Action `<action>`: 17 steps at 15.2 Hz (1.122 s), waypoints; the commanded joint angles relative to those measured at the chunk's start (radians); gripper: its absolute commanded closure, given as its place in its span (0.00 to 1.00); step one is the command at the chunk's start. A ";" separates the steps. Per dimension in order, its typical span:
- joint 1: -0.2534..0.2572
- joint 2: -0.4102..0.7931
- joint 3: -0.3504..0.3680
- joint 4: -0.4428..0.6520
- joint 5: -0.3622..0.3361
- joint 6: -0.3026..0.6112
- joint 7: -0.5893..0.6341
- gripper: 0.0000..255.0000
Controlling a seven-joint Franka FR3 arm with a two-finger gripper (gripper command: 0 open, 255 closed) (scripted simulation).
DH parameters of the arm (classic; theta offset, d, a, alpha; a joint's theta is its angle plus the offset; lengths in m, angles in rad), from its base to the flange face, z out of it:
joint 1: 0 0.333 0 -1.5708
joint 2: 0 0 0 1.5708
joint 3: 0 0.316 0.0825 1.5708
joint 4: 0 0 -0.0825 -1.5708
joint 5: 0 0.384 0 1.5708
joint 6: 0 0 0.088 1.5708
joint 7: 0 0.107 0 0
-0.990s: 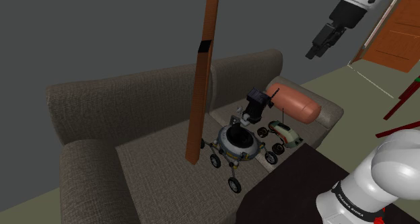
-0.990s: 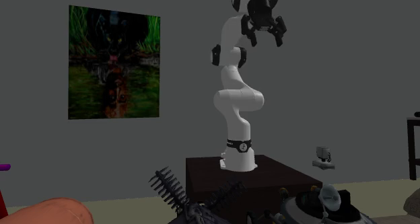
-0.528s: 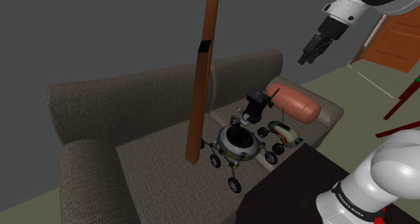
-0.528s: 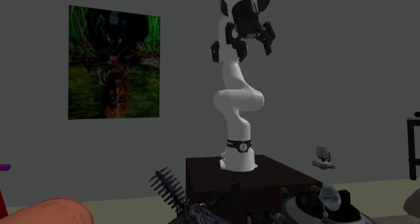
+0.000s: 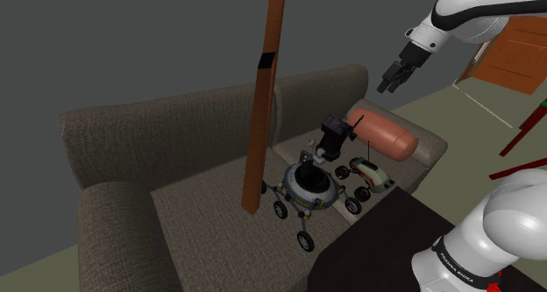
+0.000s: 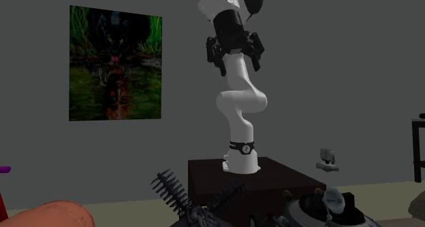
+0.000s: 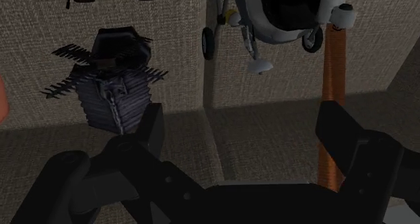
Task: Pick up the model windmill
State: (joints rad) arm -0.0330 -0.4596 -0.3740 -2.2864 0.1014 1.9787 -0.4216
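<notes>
While hovering high at upper right of shoulder view, well above sofa (image 5: pixel 175 124): tool (image 5: pixel 390 80) spread, empty. Windmill (image 5: pixel 331 134) on seat, right of frame centre, just beside rover (image 5: pixel 307 187), near cushion (image 5: pixel 386 134). Risks: snagging thin blades on descent; clipping rover or plank (image 5: pixel 267 71) through crowding; crushing vanes by closing off-centre.
</notes>
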 commanded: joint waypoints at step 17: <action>-0.070 0.747 -0.222 0.398 0.502 0.050 -0.505 0.00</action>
State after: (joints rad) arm -0.0824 0.2317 -0.5975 -1.9268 0.5636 2.0392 -0.8952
